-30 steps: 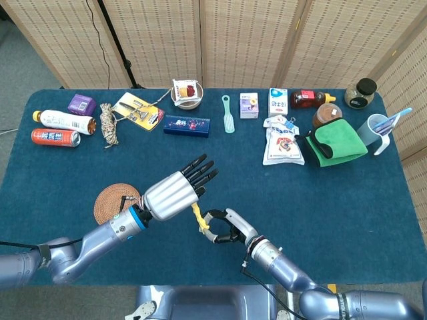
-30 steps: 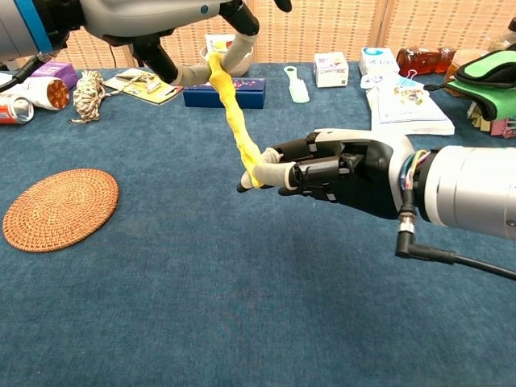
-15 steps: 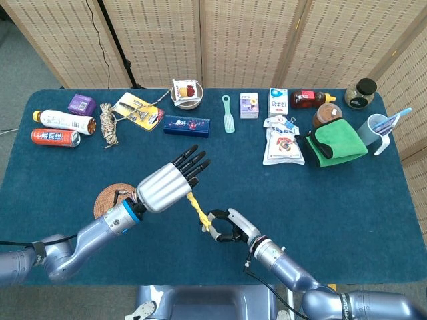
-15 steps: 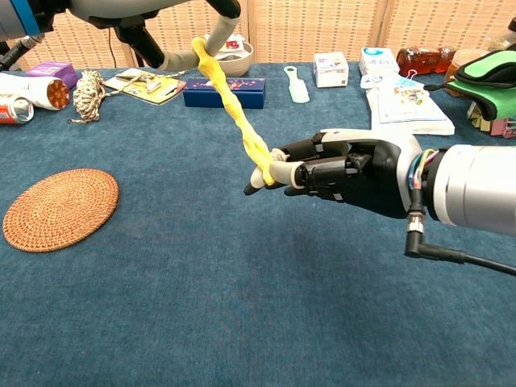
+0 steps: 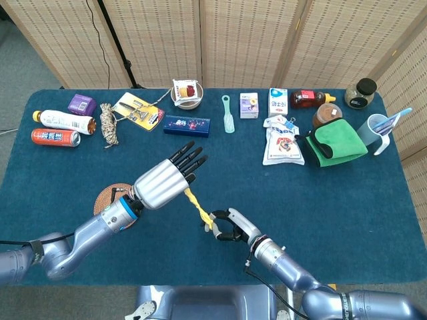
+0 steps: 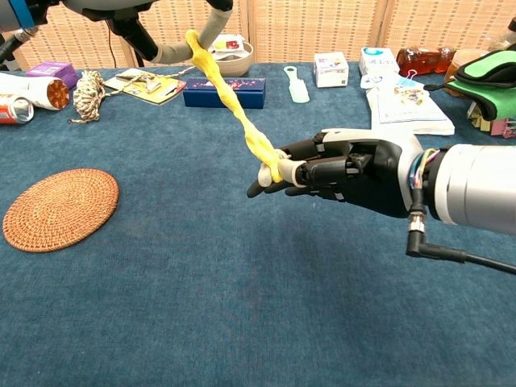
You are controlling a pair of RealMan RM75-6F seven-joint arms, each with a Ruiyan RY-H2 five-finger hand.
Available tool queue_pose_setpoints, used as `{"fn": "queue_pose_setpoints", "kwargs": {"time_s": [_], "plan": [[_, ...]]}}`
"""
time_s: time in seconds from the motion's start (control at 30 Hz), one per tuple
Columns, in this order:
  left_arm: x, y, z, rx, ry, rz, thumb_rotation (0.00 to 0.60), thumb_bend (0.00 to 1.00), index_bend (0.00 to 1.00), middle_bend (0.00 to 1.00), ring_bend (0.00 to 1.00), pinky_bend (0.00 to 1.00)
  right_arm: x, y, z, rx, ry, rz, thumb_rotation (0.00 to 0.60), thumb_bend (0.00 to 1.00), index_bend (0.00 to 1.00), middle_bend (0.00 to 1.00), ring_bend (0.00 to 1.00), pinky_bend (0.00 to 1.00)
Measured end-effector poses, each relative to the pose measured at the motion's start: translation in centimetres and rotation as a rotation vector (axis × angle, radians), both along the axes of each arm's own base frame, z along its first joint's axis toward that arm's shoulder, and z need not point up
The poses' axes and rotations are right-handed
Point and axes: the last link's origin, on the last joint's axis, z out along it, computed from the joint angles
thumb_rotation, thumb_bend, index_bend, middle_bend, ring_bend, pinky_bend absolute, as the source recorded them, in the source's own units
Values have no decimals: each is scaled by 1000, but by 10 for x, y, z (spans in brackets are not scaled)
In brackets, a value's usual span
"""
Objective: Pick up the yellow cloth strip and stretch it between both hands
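The yellow cloth strip (image 6: 235, 109) hangs taut in the air above the blue table, running diagonally from upper left to lower right. My left hand (image 5: 167, 181) pinches its upper end, with the other fingers spread; in the chest view the pinching fingers (image 6: 201, 32) show at the top edge. My right hand (image 6: 339, 171) grips the lower end in curled fingers. In the head view the strip (image 5: 198, 209) spans the short gap between the left hand and the right hand (image 5: 227, 227).
A woven round coaster (image 6: 58, 208) lies at the left front. Along the back stand bottles (image 5: 63, 121), a can (image 5: 55, 137), a rope bundle (image 5: 109, 125), a blue box (image 5: 187, 125), a bowl (image 5: 187, 93), cartons, a pouch (image 5: 282, 141), a green cloth (image 5: 337, 141) and a cup (image 5: 375, 130).
My left hand has moved left and up with the strip's upper end. The strip has gone from slack and wavy to straighter and longer. The right hand has shifted slightly right.
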Motion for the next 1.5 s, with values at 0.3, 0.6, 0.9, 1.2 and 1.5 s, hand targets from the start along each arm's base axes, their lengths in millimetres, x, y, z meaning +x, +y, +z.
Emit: {"fn": "queue_pose_setpoints", "kwargs": {"time_s": [0.3,0.6,0.9,1.2,1.5], "plan": [[-5,5,8,25,-4,18,600,590,733,144,25,0,-2,0,1,-1,3,-3,600,685,687,367,174,23],[-16,16,24,71,-11,57,600,590,733,143,24,0,-5,-1,5,-5,2,-8,600,685,686,367,174,24],[-24,25,36,101,-24,95,600,590,733,143,24,0,-10,-4,10,-16,6,-16,600,685,685,367,174,24],[-27,34,43,124,-34,116,600,590,733,144,23,0,-15,-6,13,-18,6,-24,600,685,686,367,174,24],[-36,39,51,149,-19,136,600,590,733,144,23,0,-17,-7,13,-16,3,-29,600,684,685,367,174,24]]}}
